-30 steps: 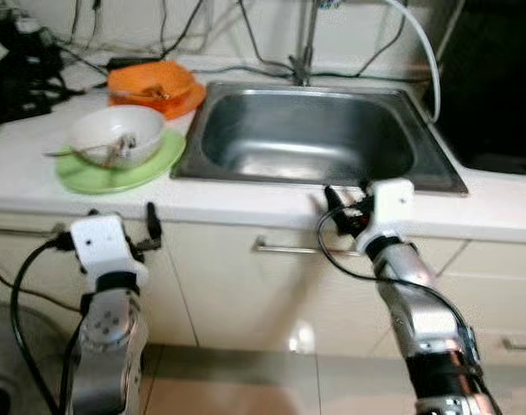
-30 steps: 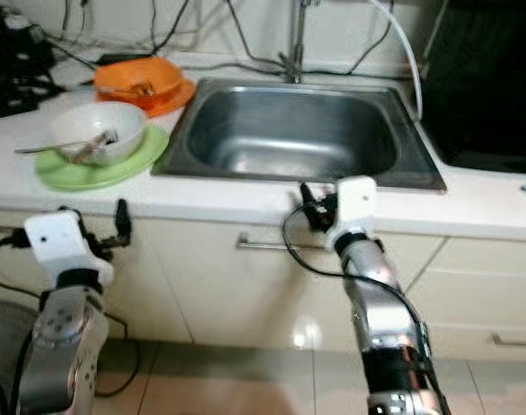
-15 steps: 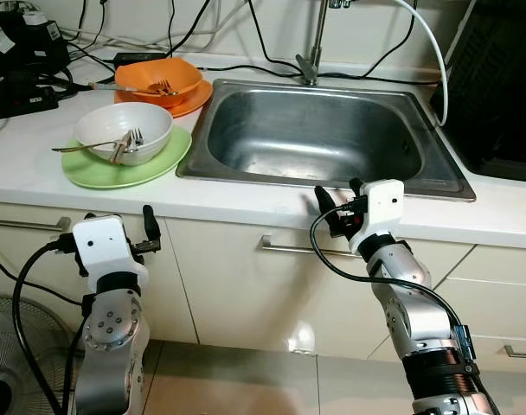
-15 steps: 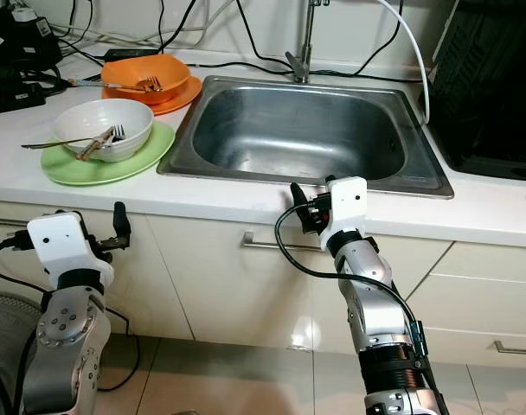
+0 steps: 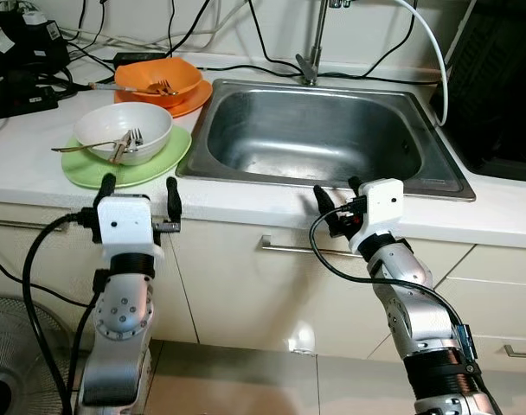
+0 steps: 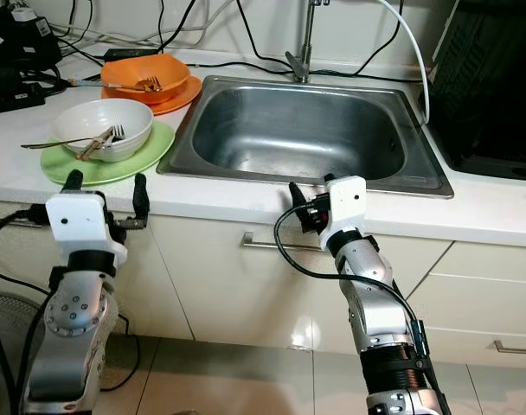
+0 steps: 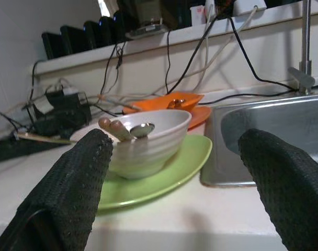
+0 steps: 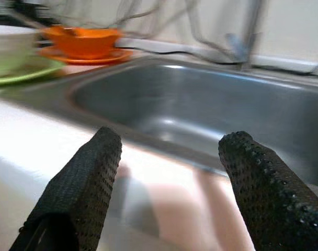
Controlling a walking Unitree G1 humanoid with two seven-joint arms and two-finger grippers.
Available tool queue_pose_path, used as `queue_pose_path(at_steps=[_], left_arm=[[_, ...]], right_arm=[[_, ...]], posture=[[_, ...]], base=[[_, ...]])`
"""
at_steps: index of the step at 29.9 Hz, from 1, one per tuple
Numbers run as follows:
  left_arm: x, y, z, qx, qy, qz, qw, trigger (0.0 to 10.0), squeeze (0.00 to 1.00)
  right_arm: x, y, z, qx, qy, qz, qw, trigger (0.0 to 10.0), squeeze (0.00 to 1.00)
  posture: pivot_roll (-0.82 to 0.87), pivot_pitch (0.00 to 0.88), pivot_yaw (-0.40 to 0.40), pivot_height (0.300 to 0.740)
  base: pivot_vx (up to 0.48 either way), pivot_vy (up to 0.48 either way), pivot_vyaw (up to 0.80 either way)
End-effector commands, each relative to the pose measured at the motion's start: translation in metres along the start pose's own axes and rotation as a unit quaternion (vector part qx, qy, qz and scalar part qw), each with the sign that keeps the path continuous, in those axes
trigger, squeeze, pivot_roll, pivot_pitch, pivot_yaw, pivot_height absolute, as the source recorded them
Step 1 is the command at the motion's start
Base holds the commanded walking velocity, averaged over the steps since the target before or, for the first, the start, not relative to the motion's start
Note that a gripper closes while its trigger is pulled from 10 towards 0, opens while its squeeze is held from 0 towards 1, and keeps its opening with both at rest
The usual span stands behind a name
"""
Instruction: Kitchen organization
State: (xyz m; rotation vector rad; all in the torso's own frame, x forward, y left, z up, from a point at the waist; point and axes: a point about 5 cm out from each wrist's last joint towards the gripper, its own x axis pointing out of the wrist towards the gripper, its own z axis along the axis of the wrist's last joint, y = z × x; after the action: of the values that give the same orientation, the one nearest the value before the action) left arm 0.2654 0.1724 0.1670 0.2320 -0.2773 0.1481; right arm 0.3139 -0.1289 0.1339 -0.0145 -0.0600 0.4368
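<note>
Far left on the white bench (image 5: 21,164): tangle of black cables and power bricks (image 5: 21,60). Next, an orange bowl (image 5: 155,78) on an orange plate (image 5: 189,99), fork inside, back near the wall. In front of it, a round white bowl (image 5: 125,131) with a fork (image 5: 133,138) and other cutlery in it, sitting on a flat lime-green plate (image 5: 150,169). Both stacks are just beside the sink's left rim.

Left gripper (image 5: 137,192) hangs at the bench's front edge, right below the green plate, not touching it; textured black fingers (image 7: 75,188) spread wide, nothing between them.

Centre: rectangular brushed stainless sink (image 5: 246,173), chrome tap (image 5: 313,52) at the back, white hose (image 5: 427,47) curving over the right side.

Right gripper (image 5: 336,206) is at the bench edge in front of the sink, fingers (image 8: 80,183) wide apart, holding nothing.

Below: cream cabinet fronts with a metal bar handle (image 5: 285,248), glossy tiled floor (image 5: 246,380). Fan grille (image 5: 12,346) bottom left.
</note>
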Motion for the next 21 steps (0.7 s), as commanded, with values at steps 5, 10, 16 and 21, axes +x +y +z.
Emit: queue_pose_path(at_steps=[5, 10, 16, 21], left_arm=[[0.003, 0.002, 0.002, 0.017, -0.016, 0.004, 1.000, 10.0, 0.00], [0.004, 0.000, 0.018, 0.035, -0.061, 0.001, 0.998, 10.0, 0.00], [0.001, -0.009, 0.048, 0.044, -0.125, -0.025, 0.991, 10.0, 0.00], [0.004, 0.003, 0.065, 0.048, -0.154, 0.008, 0.987, 10.0, 0.00]], right_arm=[[-0.008, 0.007, 0.004, -0.021, 0.004, 0.077, 0.997, 10.0, 0.00], [-0.006, 0.000, 0.011, -0.025, -0.013, 0.057, 0.998, 10.0, 0.00], [-0.003, -0.004, 0.025, -0.031, -0.042, 0.040, 0.998, 10.0, 0.00], [-0.002, -0.007, 0.028, -0.034, -0.049, 0.030, 0.998, 10.0, 0.00]], posture=[[-0.04, 0.000, -0.016, 0.740], [-0.04, 0.000, -0.016, 0.740], [-0.04, 0.000, -0.014, 0.740], [-0.03, 0.000, -0.014, 0.740]], base=[[0.000, 0.000, 0.00], [0.000, 0.000, 0.00], [0.000, 0.000, 0.00], [0.000, 0.000, 0.00]])
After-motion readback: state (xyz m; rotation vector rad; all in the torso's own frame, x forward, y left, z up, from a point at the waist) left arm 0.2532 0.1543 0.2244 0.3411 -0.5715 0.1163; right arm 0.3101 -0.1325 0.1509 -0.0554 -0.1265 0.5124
